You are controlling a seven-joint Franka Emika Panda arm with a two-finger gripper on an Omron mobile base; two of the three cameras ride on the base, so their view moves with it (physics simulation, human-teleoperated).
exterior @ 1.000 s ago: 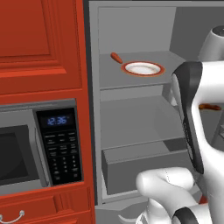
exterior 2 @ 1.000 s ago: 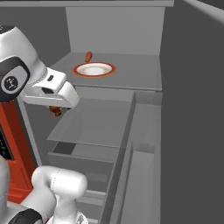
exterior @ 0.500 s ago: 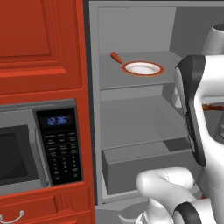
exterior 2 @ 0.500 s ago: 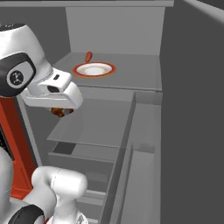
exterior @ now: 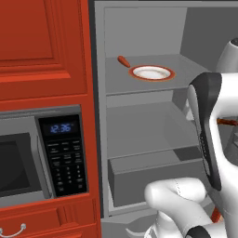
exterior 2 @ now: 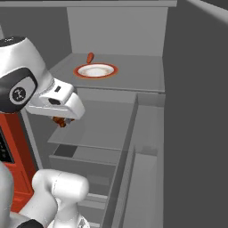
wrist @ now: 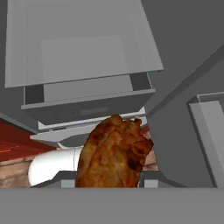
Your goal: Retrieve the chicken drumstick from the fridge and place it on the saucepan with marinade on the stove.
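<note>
Fingers closed tight on chicken drumstick, held in air in front of open fridge, above grey drawer, white orange-rimmed plate w/ orange stick on top shelf, microwave to left

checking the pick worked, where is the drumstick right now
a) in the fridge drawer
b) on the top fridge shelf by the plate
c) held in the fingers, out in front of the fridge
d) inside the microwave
c, the hand view shows the drumstick clamped at the gripper, and the right base view shows it under the hand, outside the shelves of the fridge.
</note>
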